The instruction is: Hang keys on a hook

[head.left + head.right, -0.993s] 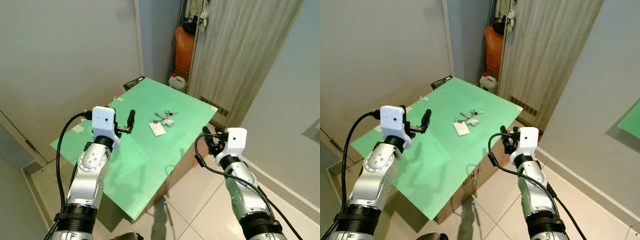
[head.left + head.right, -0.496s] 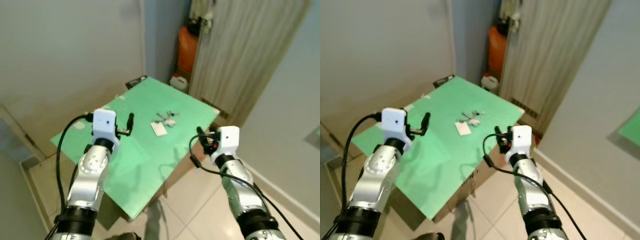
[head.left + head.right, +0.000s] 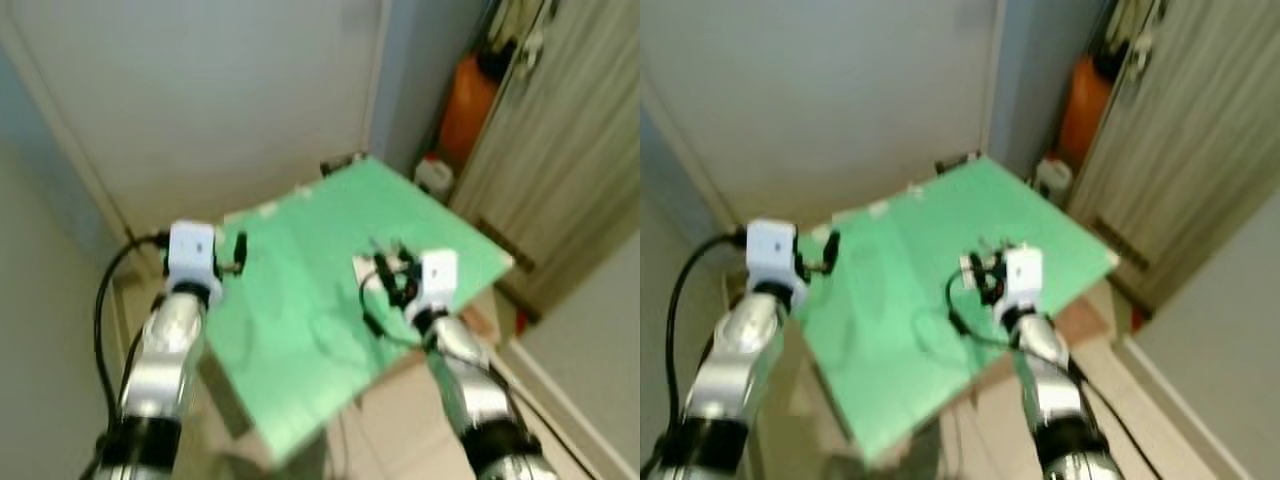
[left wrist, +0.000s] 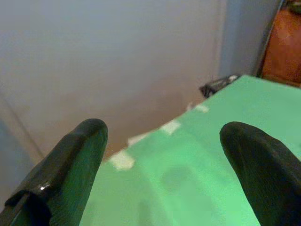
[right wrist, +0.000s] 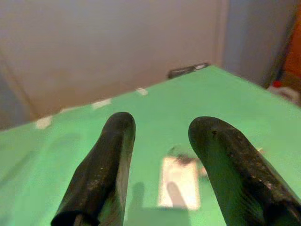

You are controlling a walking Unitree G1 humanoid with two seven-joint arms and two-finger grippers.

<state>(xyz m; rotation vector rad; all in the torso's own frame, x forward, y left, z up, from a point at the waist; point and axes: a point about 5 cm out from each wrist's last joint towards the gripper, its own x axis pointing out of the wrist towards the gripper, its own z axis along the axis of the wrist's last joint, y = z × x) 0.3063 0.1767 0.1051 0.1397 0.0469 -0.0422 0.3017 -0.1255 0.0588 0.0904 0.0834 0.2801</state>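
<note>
A bunch of keys [image 5: 185, 159] with a white card tag [image 5: 178, 182] lies on the green tabletop [image 3: 300, 330], right of its middle. My right gripper [image 3: 388, 281] hovers over the table just short of the keys. It is open, and in the right wrist view the tag lies between and beyond its two fingers [image 5: 106, 165]. My left gripper [image 3: 240, 252] is held over the table's left edge, open with nothing in it, well away from the keys. The eye views are blurred.
A small black object [image 3: 335, 162] lies at the table's far corner, and white tape pieces [image 4: 122, 160] mark its left edge. An orange container [image 3: 465, 105] and a white jug [image 3: 435, 172] stand behind the table, beside a wooden door [image 3: 570, 150]. A grey wall runs along the left.
The whole view has swung and blurred, so the camera moved. My right gripper has come from beyond the table's right edge to over the table beside the keys.
</note>
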